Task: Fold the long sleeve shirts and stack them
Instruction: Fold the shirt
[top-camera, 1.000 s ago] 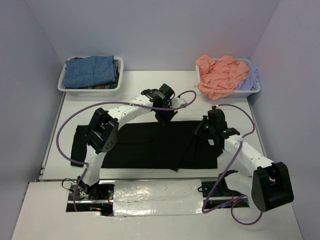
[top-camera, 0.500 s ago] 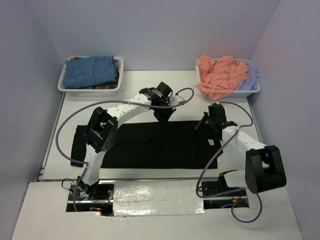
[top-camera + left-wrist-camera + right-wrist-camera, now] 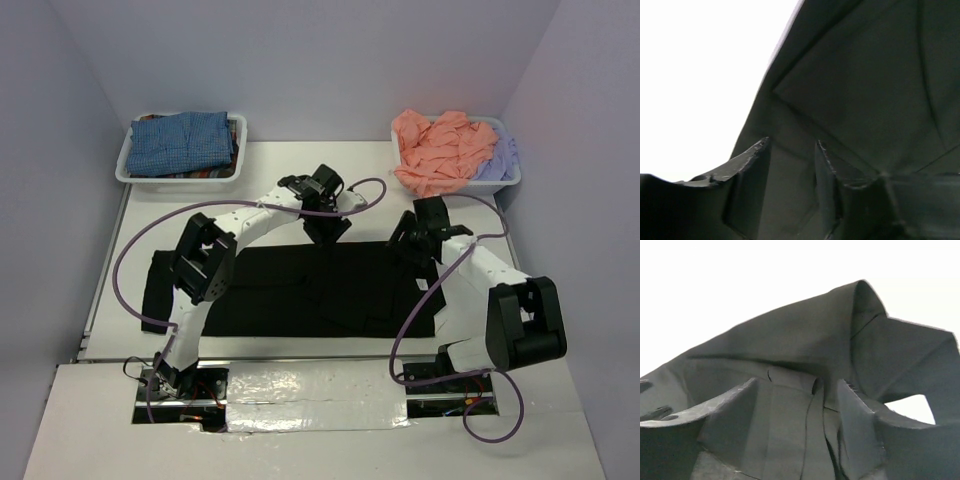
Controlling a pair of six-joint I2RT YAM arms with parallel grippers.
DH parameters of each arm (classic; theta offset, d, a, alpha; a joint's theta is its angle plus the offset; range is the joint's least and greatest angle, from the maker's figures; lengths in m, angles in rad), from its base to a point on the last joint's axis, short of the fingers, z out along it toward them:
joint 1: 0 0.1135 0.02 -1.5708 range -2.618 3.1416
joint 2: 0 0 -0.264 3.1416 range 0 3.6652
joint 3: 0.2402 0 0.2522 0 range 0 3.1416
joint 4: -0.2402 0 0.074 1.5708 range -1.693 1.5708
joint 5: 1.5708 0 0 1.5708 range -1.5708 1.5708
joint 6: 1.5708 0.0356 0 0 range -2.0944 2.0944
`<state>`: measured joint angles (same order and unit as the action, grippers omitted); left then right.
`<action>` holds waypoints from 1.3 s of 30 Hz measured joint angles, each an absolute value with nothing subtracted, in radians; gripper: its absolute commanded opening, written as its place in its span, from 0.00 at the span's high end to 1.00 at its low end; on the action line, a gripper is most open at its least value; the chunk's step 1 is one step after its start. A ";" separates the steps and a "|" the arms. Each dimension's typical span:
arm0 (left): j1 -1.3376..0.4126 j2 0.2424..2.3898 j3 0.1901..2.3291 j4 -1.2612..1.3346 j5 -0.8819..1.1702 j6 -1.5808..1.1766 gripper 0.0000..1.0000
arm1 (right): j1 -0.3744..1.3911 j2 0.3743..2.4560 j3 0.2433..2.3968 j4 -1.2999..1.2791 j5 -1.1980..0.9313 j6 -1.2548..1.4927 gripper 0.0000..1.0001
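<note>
Black shirt (image 3: 290, 290) lies spread flat on the table (image 3: 250, 185); left gripper (image 3: 790, 144) over its far edge, jaws apart; right gripper (image 3: 799, 382) over its right end, jaws apart, gripping nothing.

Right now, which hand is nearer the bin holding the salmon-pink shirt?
Right. The right hand is at the black shirt's far right corner, just before the bin; the left hand is mid-table, farther left.
</note>
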<state>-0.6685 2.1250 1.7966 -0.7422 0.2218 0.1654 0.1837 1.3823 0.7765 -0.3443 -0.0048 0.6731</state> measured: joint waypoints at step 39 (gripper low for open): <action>0.348 1.716 1.136 -0.621 0.022 0.395 0.41 | 0.058 1.183 0.539 -0.824 0.060 0.983 0.48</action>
<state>0.3481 1.7157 1.1358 -0.6209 0.0223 0.3950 0.0582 1.1831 0.5392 -0.8242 0.0601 0.9833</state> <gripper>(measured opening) 0.625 0.617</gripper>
